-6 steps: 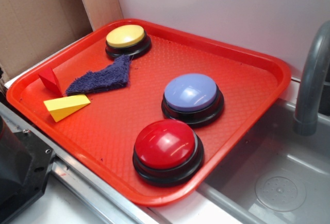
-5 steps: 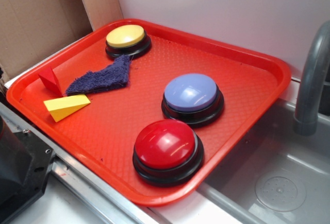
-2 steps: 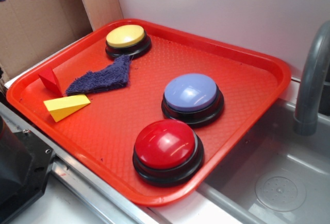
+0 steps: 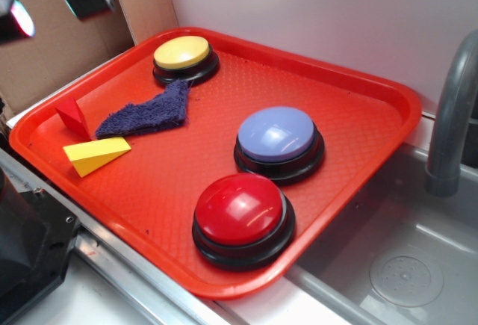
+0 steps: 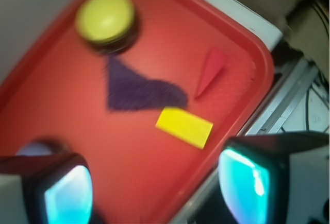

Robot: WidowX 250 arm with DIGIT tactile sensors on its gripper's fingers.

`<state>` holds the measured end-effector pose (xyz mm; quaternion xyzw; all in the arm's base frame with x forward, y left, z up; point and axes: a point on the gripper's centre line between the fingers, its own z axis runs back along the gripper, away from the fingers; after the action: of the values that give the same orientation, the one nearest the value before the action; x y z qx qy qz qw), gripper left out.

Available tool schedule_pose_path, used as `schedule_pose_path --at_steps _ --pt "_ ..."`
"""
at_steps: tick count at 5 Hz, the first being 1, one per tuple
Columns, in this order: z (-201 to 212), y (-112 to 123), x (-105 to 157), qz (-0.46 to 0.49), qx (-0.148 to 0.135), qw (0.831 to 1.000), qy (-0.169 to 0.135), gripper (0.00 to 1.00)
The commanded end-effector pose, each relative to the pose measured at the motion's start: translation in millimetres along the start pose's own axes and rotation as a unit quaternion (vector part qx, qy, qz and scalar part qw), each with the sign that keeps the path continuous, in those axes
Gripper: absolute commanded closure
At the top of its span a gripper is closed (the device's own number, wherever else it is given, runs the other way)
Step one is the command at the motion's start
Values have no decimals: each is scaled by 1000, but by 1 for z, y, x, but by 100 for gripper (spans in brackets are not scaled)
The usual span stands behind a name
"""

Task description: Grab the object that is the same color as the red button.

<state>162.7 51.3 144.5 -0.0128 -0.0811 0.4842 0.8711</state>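
A: From outside, we see the red wedge (image 4: 72, 116) on the tray's (image 4: 224, 48) far left edge, beside the purple cloth (image 4: 146, 113). The red button (image 4: 240, 211) sits near us.

B: From the wrist, we see the gripper (image 5: 154, 183) open, fingers wide apart, holding nothing, high above the red wedge (image 5: 210, 71).

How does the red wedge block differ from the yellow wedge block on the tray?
The red wedge block matches the tray's colour and blends in; the yellow wedge block stands out. The red one lies nearer the tray's corner rim, the yellow one nearer the front edge. The yellow one looks longer. Both rest loose on the tray beside the purple cloth.
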Motion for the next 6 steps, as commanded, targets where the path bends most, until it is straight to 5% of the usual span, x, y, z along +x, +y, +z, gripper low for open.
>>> schedule_pose_path --at_steps 1,3,4,5,6 --pt "-49 21 30 178 22 983 -35 0" --pt "-97 42 46 213 67 972 -65 0" --pt "-112 47 47 227 80 970 -32 0" --pt "-125 53 50 233 85 968 -46 0" --pt "-134 58 52 242 85 965 -49 18"
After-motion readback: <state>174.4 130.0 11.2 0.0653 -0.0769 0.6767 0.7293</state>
